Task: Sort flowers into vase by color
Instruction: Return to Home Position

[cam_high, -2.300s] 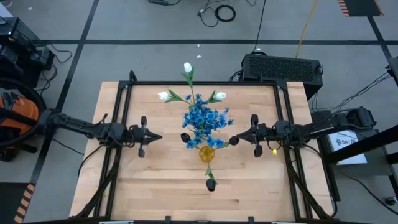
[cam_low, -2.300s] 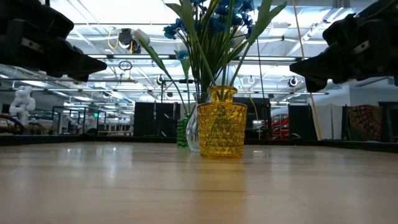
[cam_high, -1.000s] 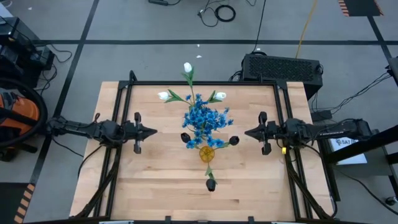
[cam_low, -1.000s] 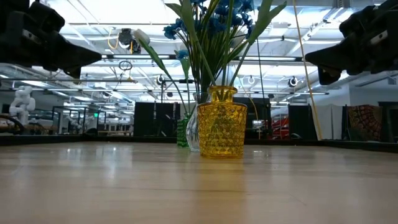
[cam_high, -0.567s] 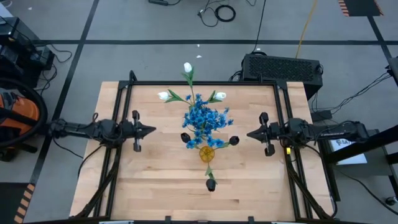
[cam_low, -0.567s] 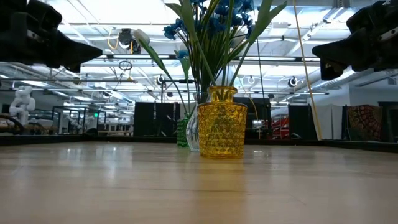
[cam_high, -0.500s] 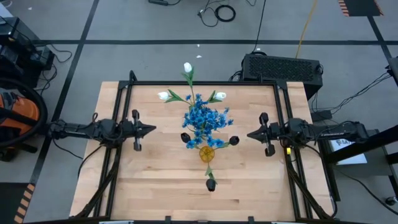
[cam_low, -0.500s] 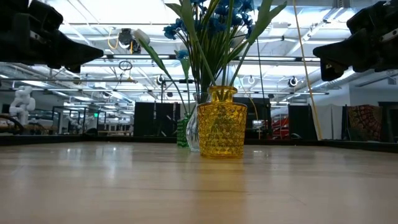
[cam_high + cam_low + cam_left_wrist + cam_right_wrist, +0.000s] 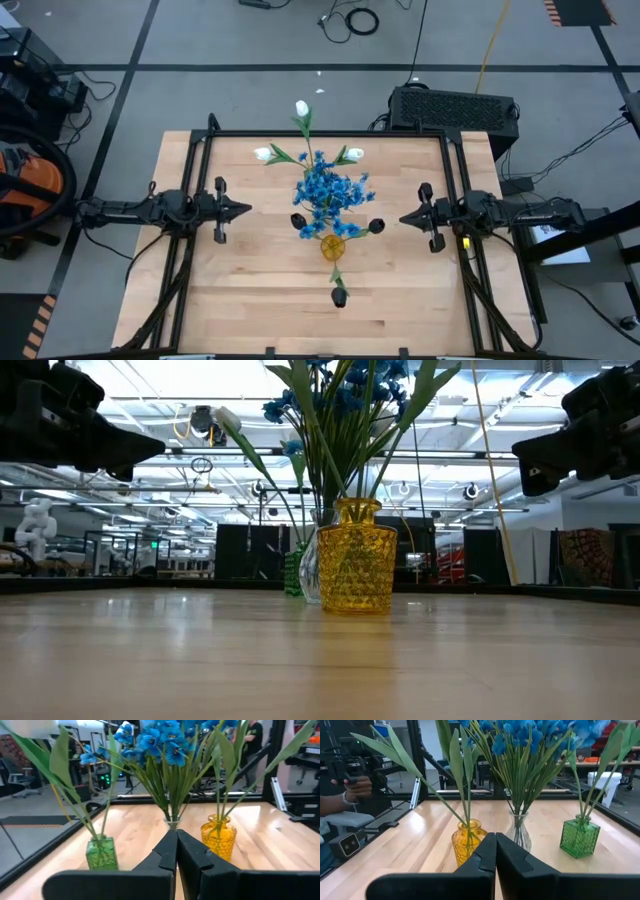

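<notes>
Step in hand: homing, as I read it. Sorting looks done, with no flower lying on the table (image 9: 250, 300).

Where things are:
- white tulips (image 9: 302, 108) in the green vase (image 9: 101, 852), far side
- blue flowers (image 9: 330, 190) in the clear vase (image 9: 518, 832), middle
- dark buds (image 9: 339, 296) in the yellow vase (image 9: 358, 555), nearest the front edge
- the three vases stand close together in a line at table centre

Left gripper (image 9: 243, 210): over the left part of the table, well apart from the vases and aimed straight at them. The arm reaches in level from the left edge, and the low view puts it high above the wood. Its fingers (image 9: 165, 852) are pressed together with nothing between them.

Right gripper (image 9: 404, 217): mirror pose from the right edge, same height, also aimed at the vases. Its fingers (image 9: 482, 855) are closed on nothing. One dark bud leans out toward it, near the tip but not touching.

Next move, my call: nothing to grasp. Each arm only needs to draw back outward and fold to rest. Keep the tips level and clear of the leaves, which spread wide. A snagged stem could tip a vase.

A person's hand (image 9: 357, 785) holds a dark device beyond the table edge, clear of both arms.
</notes>
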